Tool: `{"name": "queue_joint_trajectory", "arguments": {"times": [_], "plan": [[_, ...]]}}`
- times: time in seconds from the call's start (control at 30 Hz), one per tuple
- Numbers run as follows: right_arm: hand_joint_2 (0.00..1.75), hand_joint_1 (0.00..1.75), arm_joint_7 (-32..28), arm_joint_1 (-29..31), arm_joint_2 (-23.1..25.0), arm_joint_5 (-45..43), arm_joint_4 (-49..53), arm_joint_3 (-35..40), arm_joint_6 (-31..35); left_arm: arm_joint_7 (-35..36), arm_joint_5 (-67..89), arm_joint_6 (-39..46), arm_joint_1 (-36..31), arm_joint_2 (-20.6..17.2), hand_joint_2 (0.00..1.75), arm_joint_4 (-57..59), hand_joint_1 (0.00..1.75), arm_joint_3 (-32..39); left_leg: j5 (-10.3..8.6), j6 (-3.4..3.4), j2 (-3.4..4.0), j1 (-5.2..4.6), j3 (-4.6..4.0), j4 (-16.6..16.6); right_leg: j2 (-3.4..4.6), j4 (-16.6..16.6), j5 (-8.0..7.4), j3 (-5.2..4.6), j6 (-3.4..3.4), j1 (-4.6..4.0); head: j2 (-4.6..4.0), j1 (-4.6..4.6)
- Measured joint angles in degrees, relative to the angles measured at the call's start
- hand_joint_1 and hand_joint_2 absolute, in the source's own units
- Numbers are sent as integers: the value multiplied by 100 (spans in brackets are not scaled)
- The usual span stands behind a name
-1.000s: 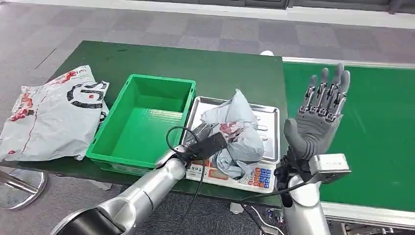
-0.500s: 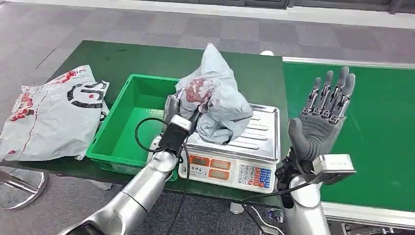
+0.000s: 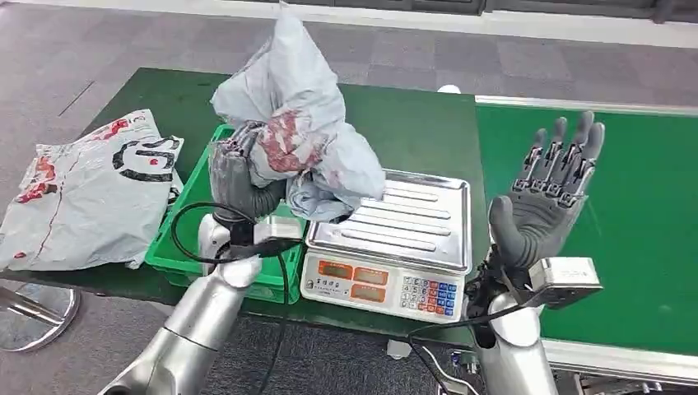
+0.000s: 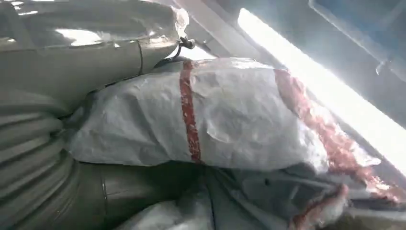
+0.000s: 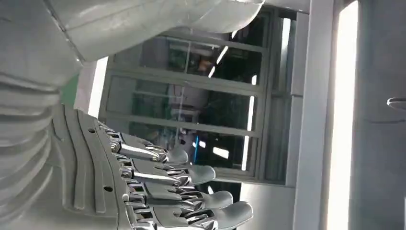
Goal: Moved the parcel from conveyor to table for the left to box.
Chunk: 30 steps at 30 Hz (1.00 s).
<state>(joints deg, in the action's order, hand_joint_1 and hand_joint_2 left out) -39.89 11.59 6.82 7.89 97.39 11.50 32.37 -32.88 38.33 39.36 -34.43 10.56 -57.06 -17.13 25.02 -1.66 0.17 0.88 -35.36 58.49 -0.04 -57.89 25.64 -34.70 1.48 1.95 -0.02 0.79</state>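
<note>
My left hand point(image 3: 237, 177) grips a crumpled grey parcel point(image 3: 295, 123) with red print and holds it up in the air, above the right side of the green box point(image 3: 183, 235) and the left edge of the scale. Up close in the left wrist view, the parcel point(image 4: 215, 115) lies against the hand's grey cover point(image 4: 43, 158). To the right of the scale, my right hand point(image 3: 546, 193) is raised with its palm open and fingers straight, over the edge of the green conveyor point(image 3: 634, 214). The right wrist view has that hand point(image 5: 143, 191) empty.
A steel-topped scale point(image 3: 395, 239) with a keypad stands on the dark green table point(image 3: 395, 123) between box and conveyor. A large flat white mailer point(image 3: 82, 193) with black and red print lies at the table's left end. Grey floor lies beyond.
My left hand has lifted the parcel off the scale tray and carried it up and to the left, toward the box. The right hand has stayed raised, drifting slightly right.
</note>
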Motion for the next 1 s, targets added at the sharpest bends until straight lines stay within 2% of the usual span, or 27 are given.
{"name": "queue_joint_trajectory", "arguments": {"times": [0.1, 0.2, 0.3, 0.4, 0.5, 0.6, 0.9, 0.93, 0.97, 1.0], "plan": [[175, 0, 26, -9, 0, -29, 0, -31, -105, 1390, 834, -431, -368, -166, 175, 940, 175, 271, -4, -6, 17, 1, 5, -2, 18, 0, -8, -3, -6, -2, 0, 0], [175, 0, 114, 38, 0, -79, -13, -105, -238, 2277, 1392, -1022, -649, -356, 175, 1751, 175, 364, -17, -13, 21, 7, 1, -2, 24, -3, -14, -10, -10, -6, 0, -2], [175, 0, 314, 243, 2, -155, -135, -159, -481, 3257, 1889, -2047, -925, -518, 175, 2363, 175, 367, -18, -13, 19, 7, 0, -2, 23, -5, -15, -10, -10, -6, 0, -2], [175, 0, 459, 430, 7, -157, -291, -210, -573, 3564, 2095, -2503, -1146, -632, 175, 2782, 175, 367, -18, -13, 18, 7, -1, -1, 23, -5, -16, -10, -11, -6, 0, -2], [175, 0, 808, 583, 31, 91, -411, -306, -654, 4087, 2470, -3447, -1420, -686, 175, 3120, 175, 367, -17, -13, 13, 6, -4, 0, 19, -5, -15, -11, -10, -5, 0, 0], [175, 0, 971, 636, 52, 297, -442, -444, -678, 4407, 2659, -3983, -1638, -695, 175, 3343, 175, 367, -16, -13, 9, 6, -6, 0, 18, -5, -15, -11, -10, -6, 0, -2], [175, 0, 1189, 649, 118, 636, -452, -701, -826, 4683, 2630, -4214, -1923, -732, 175, 3662, 175, 367, -16, -14, 13, 7, -5, -1, 21, -6, -15, -13, -10, -7, 0, 0], [175, 0, 1207, 656, 127, 654, -463, -704, -830, 4639, 2587, -4160, -1924, -741, 175, 3673, 162, 369, -16, -14, 13, 7, -4, -1, 21, -6, -15, -13, -10, -7, 0, 0], [175, 0, 1211, 657, 131, 656, -470, -706, -833, 4606, 2560, -4109, -1925, -743, 175, 3677, 0, 373, -16, -14, 13, 7, -4, -1, 21, -6, -15, -13, -10, -7, 2, 0], [175, 0, 1220, 657, 131, 662, -474, -708, -833, 4586, 2541, -4068, -1931, -743, 175, 3686, 0, 380, -16, -14, 12, 7, -5, -1, 20, -6, -15, -13, -10, -7, 0, 0]]}}
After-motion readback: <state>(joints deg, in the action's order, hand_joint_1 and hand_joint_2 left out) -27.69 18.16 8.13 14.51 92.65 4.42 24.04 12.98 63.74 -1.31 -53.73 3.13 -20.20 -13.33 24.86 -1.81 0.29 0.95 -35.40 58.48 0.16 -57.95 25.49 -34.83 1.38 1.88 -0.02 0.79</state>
